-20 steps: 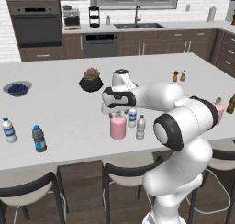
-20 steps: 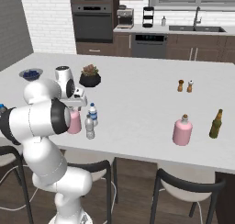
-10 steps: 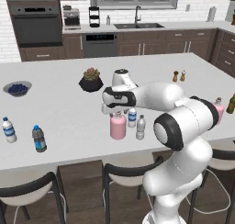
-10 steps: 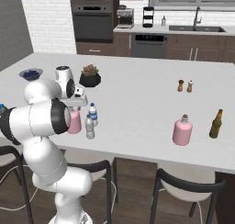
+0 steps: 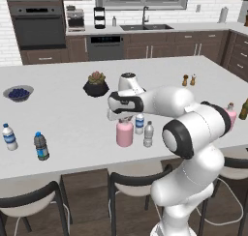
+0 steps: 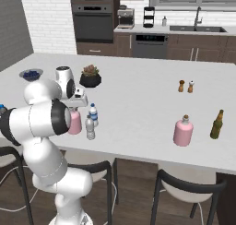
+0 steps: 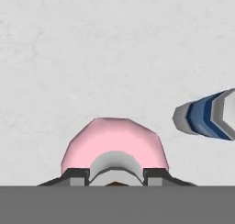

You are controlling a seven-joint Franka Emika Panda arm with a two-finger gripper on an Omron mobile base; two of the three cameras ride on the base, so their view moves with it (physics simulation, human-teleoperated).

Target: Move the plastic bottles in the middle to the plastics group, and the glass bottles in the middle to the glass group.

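Since the glass group sat toward the island's right end, gripper (image 7: 114,176) was clamped on pink bottle (image 5: 124,133) neck near the front edge, beside two water bottles (image 5: 144,129).

pink bottle (image 5: 124,133) upright beside two water bottles (image 5: 144,128)
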